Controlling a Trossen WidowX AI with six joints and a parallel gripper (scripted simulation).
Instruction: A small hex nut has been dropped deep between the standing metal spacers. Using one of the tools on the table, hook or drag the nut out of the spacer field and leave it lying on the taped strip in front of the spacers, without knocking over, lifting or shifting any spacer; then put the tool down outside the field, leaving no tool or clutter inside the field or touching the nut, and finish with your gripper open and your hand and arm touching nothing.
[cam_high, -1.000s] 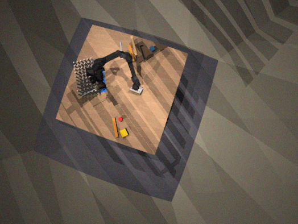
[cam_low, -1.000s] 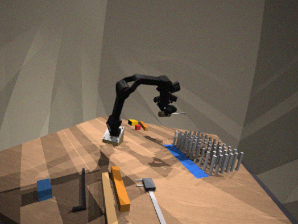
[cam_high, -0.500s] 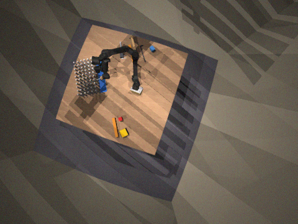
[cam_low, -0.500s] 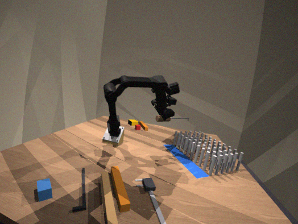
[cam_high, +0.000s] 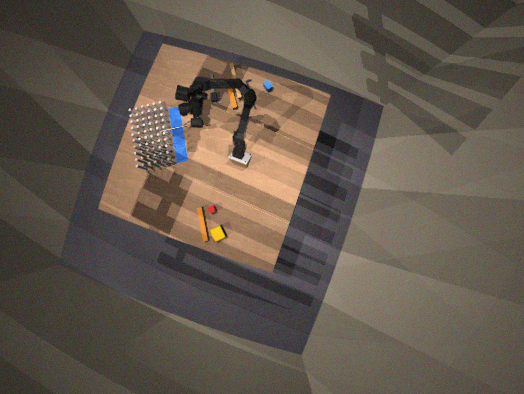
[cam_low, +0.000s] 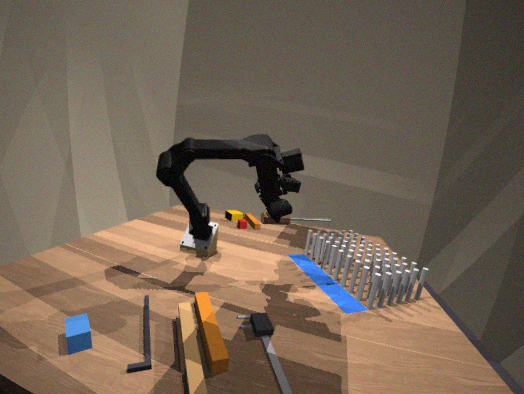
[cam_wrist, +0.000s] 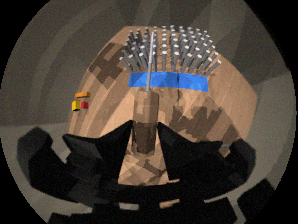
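Holding a thin rod (cam_high: 175, 128) (cam_low: 310, 219) (cam_wrist: 150, 60) by its brown handle (cam_low: 275, 219) (cam_wrist: 145, 107), the tool (cam_high: 196, 119) (cam_low: 279, 210) (cam_wrist: 145, 123) is pinched against it from both sides. Measured from the tape (cam_high: 179, 142) (cam_low: 327, 282) (cam_wrist: 167, 80), the tool is on the arm base's (cam_high: 247, 161) (cam_low: 214, 231) side, while the rod crosses above, reaching over the spacers (cam_high: 160, 103) (cam_low: 374, 290) (cam_wrist: 176, 62) (which stand upright just beyond, towards the desk's (cam_high: 260, 200) (cam_low: 125, 260) (cam_wrist: 235, 97) edge). Bare wood lies between tape and base; the red block (cam_high: 212, 209) (cam_low: 242, 224) (cam_wrist: 84, 105) is well apart from the tape. Where the nut is, I cannot tell.
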